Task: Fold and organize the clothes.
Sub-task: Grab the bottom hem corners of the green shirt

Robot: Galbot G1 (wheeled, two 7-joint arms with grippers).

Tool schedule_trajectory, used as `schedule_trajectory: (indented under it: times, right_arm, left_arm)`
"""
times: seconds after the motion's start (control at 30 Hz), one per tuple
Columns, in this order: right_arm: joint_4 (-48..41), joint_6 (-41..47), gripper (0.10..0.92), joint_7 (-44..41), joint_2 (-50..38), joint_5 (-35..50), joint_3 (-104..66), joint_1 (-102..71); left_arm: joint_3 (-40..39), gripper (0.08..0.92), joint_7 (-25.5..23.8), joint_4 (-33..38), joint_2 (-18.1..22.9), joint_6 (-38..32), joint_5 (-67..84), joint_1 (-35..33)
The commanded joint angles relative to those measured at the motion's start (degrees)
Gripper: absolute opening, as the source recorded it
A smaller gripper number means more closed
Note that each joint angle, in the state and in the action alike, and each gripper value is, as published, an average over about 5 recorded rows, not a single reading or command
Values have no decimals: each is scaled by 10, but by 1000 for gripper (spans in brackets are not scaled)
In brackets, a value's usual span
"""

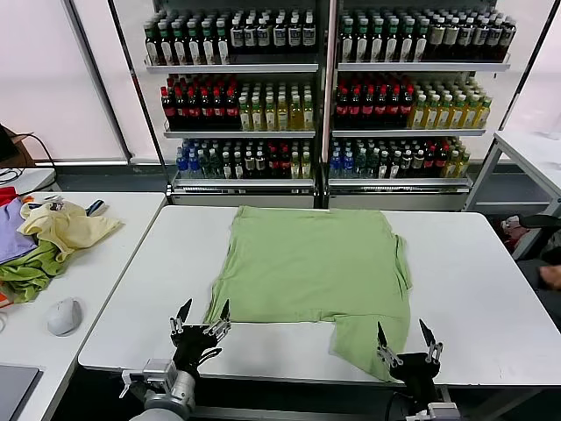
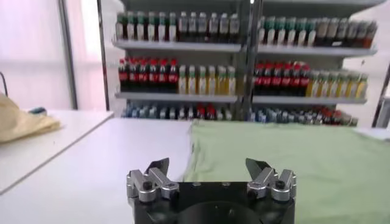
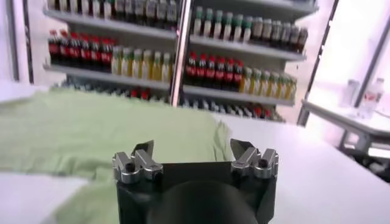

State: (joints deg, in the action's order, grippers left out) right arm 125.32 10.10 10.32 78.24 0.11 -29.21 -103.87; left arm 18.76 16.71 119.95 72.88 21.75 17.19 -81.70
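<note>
A light green short-sleeved shirt [image 1: 308, 267] lies spread flat on the white table [image 1: 473, 289], its plain side up; one sleeve hangs toward the front edge at the right [image 1: 368, 346]. My left gripper [image 1: 202, 317] hovers open at the table's front edge, just off the shirt's near-left corner. In the left wrist view the left gripper [image 2: 209, 168] has wide jaws with the shirt [image 2: 292, 170] ahead of it. My right gripper [image 1: 405, 340] stands open by the near-right sleeve. The right gripper [image 3: 194, 151] points at the shirt [image 3: 91, 128], nothing between its fingers.
A side table [image 1: 105, 289] to the left carries a heap of pale yellow, green and purple garments [image 1: 48, 237] and a computer mouse [image 1: 63, 316]. Shelves of bottled drinks [image 1: 324, 88] stand behind the table. Another table [image 1: 535, 149] is at the far right.
</note>
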Motion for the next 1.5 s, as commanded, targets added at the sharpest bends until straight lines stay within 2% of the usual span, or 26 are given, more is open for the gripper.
schedule_trajectory:
  times: [0.03, 0.47, 0.67, 1.03, 1.27, 1.37, 1.5]
  right_arm:
    - [-5, 15, 823, 12, 6, -10, 7, -49]
    - [-26, 15, 823, 16, 20, -12, 28, -38]
    - [-36, 24, 797, 17, 21, 37, 32, -36]
    - [-48, 36, 504, 1, 16, 81, 32, -25]
    - [-50, 36, 385, -16, 10, 105, 29, -19]
    - [-46, 22, 336, -30, 7, 106, 26, -16]
    - [-40, -10, 251, -47, 0, 100, 14, -2]
  left_arm:
    - [-17, 823, 21, -70, -17, 65, 28, 71]
    - [-46, 810, 32, -90, -17, 98, 20, 82]
    - [-56, 663, 40, -93, -13, 98, 15, 80]
    - [-60, 342, 41, -97, -12, 100, 34, 82]
    - [-59, 148, 39, -96, -14, 95, 49, 82]
    - [-58, 105, 39, -93, -15, 84, 58, 82]
    - [-53, 100, 34, -78, -21, 56, 68, 83]
